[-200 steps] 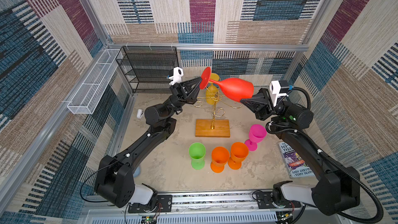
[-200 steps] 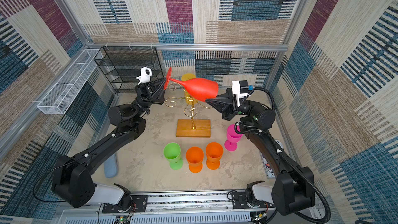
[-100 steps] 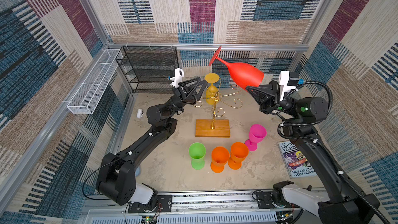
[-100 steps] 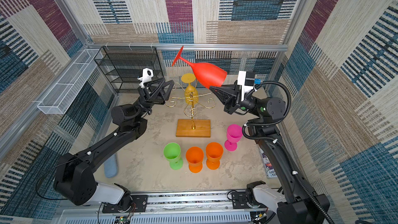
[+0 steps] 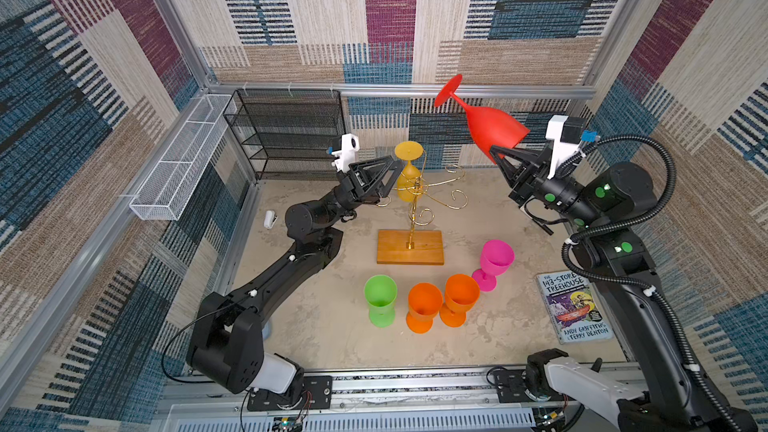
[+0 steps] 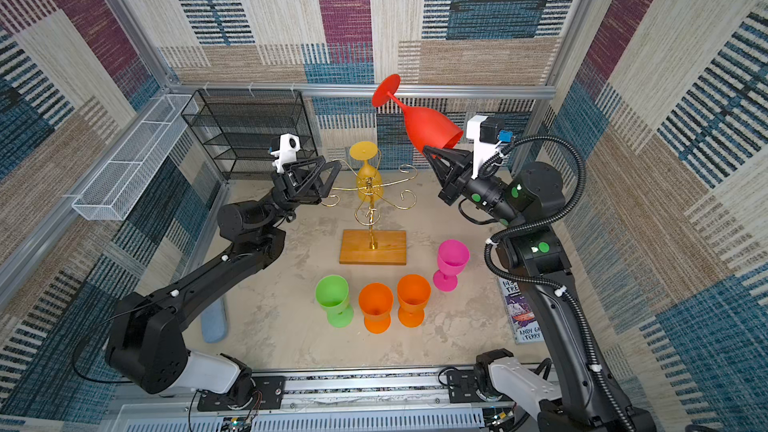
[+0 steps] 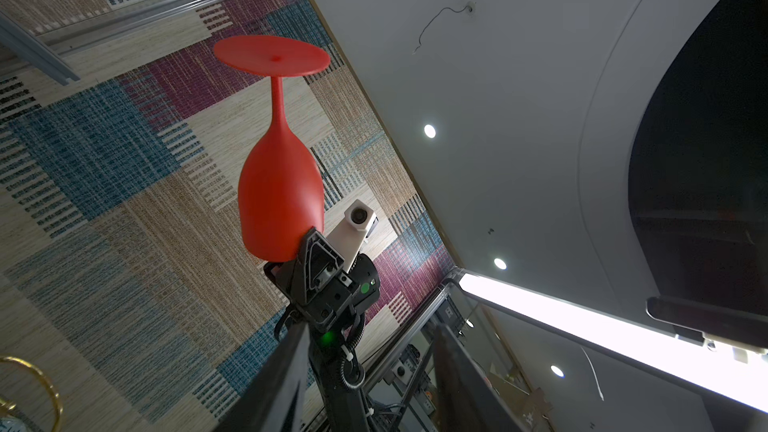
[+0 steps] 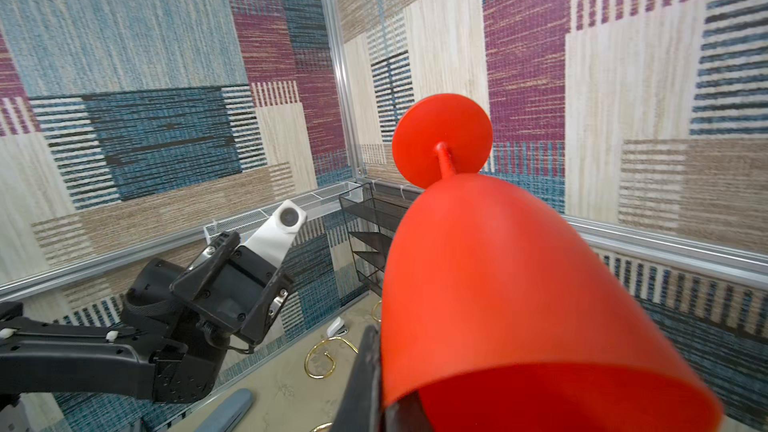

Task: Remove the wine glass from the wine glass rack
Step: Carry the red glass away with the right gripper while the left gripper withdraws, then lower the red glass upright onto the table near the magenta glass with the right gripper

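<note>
Red wine glass is off the rack: my right gripper pinches its rim, holding it high, right of the rack. Left gripper spread, empty, just left of the rack. Long axis tilted, foot up and far-left, mouth toward the gripper. I'd say removal's done; set-down left. One yellow glass hangs on the rack.

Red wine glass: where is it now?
In both top views the red wine glass is aloft right of the wine glass rack, foot up, rim pinched by the right gripper.
</note>
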You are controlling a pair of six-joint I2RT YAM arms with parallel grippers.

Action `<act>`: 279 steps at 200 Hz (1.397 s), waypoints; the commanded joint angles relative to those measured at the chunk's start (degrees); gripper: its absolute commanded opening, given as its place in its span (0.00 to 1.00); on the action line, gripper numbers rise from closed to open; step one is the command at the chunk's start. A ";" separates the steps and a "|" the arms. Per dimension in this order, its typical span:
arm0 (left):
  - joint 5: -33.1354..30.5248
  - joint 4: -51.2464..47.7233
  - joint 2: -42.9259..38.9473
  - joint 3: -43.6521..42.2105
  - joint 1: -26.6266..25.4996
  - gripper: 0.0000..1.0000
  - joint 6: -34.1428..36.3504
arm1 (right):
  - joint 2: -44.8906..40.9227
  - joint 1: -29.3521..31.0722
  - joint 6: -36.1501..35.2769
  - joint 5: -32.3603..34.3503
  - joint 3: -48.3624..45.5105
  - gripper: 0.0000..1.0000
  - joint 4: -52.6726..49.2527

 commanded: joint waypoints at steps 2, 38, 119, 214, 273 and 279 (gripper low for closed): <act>3.37 1.27 -0.66 0.84 0.09 0.52 2.94 | 0.12 0.05 -2.39 10.06 3.29 0.00 -9.42; 8.60 -3.83 -2.25 0.98 0.07 0.51 8.58 | 1.78 -0.01 -3.56 20.60 9.11 0.00 -19.74; 11.91 -47.22 -17.81 -1.01 0.09 0.51 45.08 | 8.97 -4.94 -6.71 29.84 17.54 0.00 -39.99; 12.77 -53.40 -25.09 -6.12 0.12 0.51 50.91 | 20.40 -14.95 -8.62 15.58 12.10 0.00 -45.67; 13.01 -54.95 -26.60 -7.28 0.10 0.52 52.14 | 22.44 -14.79 -9.81 18.54 7.24 0.00 -49.24; 13.08 -54.55 -26.39 -7.43 0.09 0.51 51.97 | 22.33 -14.71 -9.79 19.24 6.65 0.00 -49.54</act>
